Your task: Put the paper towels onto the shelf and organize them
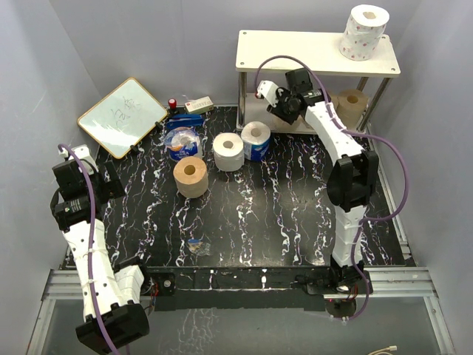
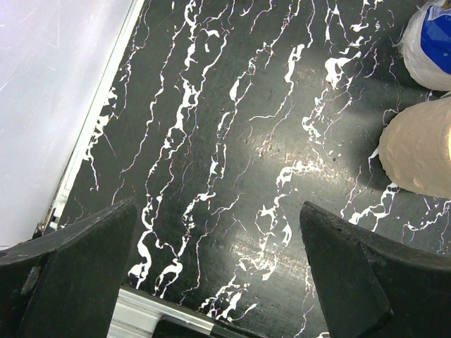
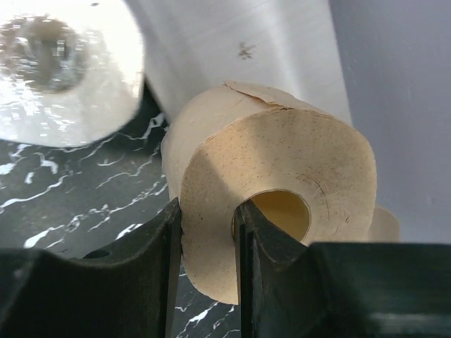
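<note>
Black fingers [image 3: 165, 267] of the right gripper [image 3: 208, 225] are pinching a tan roll [image 3: 282, 162], one finger poking inside its hole, just beside the shelf [image 1: 295, 48]. A dotted roll [image 1: 364, 31] is standing on the top board. I think it is putting this roll away; next it needs setting down flat, then letting go. The left gripper [image 2: 218, 274] is hanging wide apart, holding nothing. Scribbles on the whiteboard [image 1: 122, 116] are looking too messy to read.

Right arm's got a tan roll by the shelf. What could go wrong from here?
The right gripper pinches only one wall of the tan roll, one finger in the core, so it may tilt or slip. The arm passes close by a second tan roll and could knock it. Bumping the shelf could topple the dotted roll near its edge.
</note>
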`<state>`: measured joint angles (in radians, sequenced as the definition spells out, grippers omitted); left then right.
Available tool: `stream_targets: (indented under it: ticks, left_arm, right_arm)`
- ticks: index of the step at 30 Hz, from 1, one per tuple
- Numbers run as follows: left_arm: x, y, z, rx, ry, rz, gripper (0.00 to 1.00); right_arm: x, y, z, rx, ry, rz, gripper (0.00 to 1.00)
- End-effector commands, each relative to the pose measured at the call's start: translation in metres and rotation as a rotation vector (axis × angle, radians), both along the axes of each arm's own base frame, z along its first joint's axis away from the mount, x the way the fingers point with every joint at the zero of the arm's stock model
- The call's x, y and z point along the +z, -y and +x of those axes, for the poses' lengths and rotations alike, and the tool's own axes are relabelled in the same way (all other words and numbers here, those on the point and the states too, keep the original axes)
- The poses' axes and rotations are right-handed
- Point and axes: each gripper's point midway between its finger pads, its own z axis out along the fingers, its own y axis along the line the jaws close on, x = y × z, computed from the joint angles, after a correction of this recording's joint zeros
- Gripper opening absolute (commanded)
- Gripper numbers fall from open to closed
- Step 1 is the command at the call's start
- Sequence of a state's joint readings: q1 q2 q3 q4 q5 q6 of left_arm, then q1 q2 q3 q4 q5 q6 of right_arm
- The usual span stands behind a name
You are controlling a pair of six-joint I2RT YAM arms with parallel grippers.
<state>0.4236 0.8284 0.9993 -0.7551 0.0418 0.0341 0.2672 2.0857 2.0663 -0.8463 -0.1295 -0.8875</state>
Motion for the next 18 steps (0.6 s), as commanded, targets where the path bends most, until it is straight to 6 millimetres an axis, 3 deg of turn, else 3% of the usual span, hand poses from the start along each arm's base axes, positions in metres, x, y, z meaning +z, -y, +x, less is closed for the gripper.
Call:
stream_targets:
  ticks: [1, 5, 10, 18]
  left_arm:
    - [0.002, -0.002, 0.001, -0.002, 0.013, 0.007, 0.98]
    - [0.002, -0.002, 0.001, 0.0, 0.01, 0.008, 0.98]
    - [0.002, -0.002, 0.001, 0.001, 0.012, 0.009, 0.98]
    - [0.001, -0.002, 0.002, 0.001, 0.007, 0.006, 0.98]
  right_arm:
    - [0.056, 0.011, 0.04, -0.057, 0.229, 0.046, 0.0]
    - [0.058, 0.015, 0.051, -0.08, 0.262, 0.049, 0.0]
    - [0.055, 0.018, 0.057, -0.099, 0.268, 0.066, 0.29]
    - [0.059, 0.022, 0.059, -0.117, 0.291, 0.1, 0.39]
